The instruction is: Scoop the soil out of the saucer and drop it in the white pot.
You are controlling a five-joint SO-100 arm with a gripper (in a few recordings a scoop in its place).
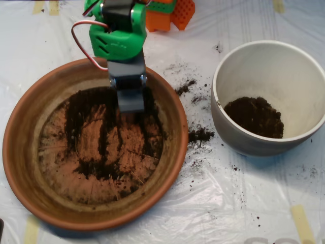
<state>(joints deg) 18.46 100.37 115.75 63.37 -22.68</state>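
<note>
Bright, even light (plastic glares white), perhaps slightly soft.

You're looking at a bright green arm (118, 35) trailing a looping red-and-white cable (81, 40), wearing a grey scoop (129, 94).

I see the saucer (20, 152) at left, a wide, shallow terracotta dish sitting flat, orange-brown with a paler ring inside its rim. Most of its floor shows bare, scored with scrape marks. The soil (84, 109) left in it is thin: dark streaks running down the upper half, and a ragged smear of crumbs across the middle. At right stands the white pot (284, 71), upright, deep and round, thick-rimmed, cream inside, greyer outside. It is near the saucer but apart from it. I note a dark crumbly heap of earth low in the pot. Spilled clumps and crumbs lie between dish and pot.
</note>
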